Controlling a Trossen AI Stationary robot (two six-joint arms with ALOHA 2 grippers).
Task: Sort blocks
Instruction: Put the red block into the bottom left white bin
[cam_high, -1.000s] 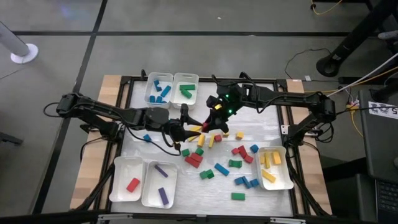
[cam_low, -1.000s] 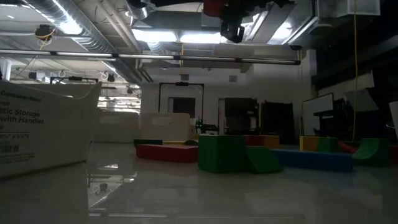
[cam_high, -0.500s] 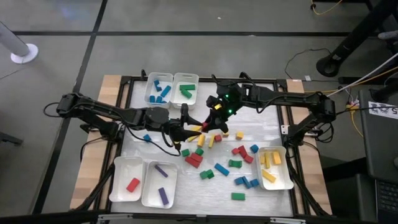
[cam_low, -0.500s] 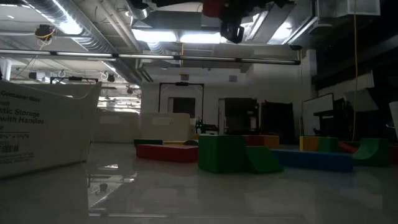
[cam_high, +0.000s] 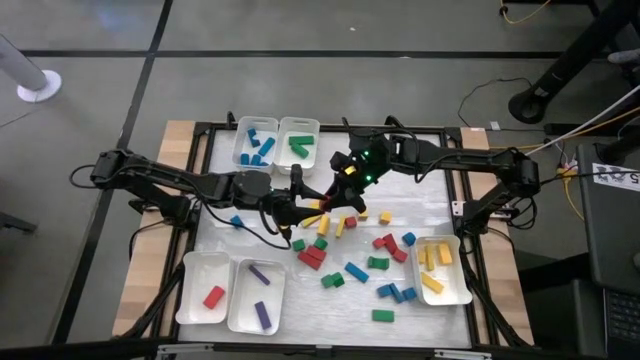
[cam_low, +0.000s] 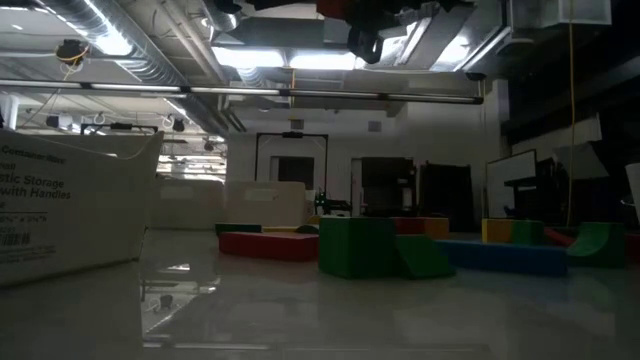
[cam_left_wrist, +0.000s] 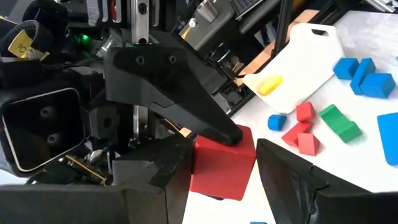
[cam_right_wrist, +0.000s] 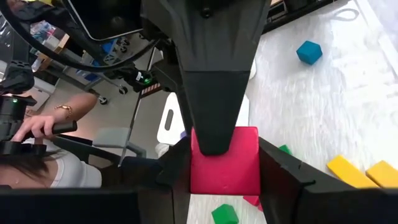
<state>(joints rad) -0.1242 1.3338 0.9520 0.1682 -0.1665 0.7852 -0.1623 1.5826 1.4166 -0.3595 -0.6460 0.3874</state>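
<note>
Red cube (cam_right_wrist: 224, 160): small, rigid, light, smooth-faced; flat opposite sides suit gripping.
Right gripper (cam_right_wrist: 224, 177): closed on cube.
Left gripper (cam_left_wrist: 225, 171): fingers flank same cube, touching.

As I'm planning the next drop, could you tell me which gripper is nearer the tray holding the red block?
Left. The left gripper is mid-table, diagonally beyond that tray; the right gripper meets it at the red cube, slightly farther toward the right side.
</note>
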